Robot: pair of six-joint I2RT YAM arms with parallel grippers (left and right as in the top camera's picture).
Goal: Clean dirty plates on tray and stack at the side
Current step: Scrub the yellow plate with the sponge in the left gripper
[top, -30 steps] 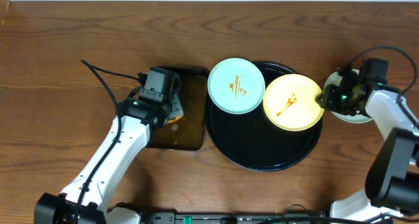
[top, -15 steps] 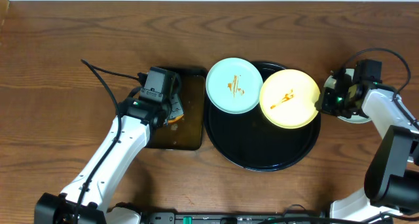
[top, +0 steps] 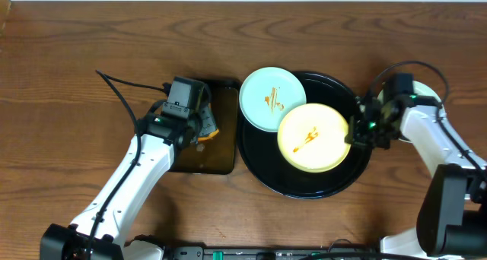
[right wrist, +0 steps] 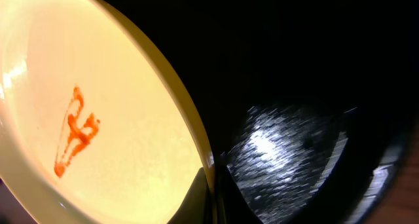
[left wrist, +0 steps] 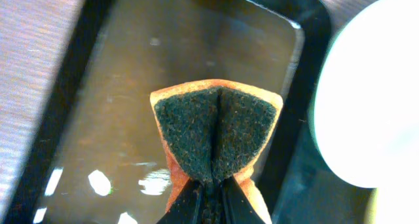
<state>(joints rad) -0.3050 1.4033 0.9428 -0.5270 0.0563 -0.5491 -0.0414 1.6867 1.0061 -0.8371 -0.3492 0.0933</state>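
The right gripper point(right wrist: 211, 188) is clamped on the rim of the pale yellow round plate point(top: 312, 137), a finger on each side of the edge. The plate spreads away from the fingers with an orange-brown sauce squiggle point(right wrist: 73, 135) on its face. It is held above the large round glossy black tray point(top: 304, 185), whose bare floor shines just beside the gripper. Beyond the yellow plate's far edge, the pale mint-blue round plate point(top: 272, 99), also streaked, meets it; which of the two lies on top I cannot tell. The mint plate overhangs the tray's rim. Well apart on that side, the left gripper point(left wrist: 211, 196) is closed on a folded orange sponge with a dark scouring face point(left wrist: 216, 129), held over a wet rectangular dark tray point(left wrist: 98, 119) on the brown wooden table point(top: 76, 62).
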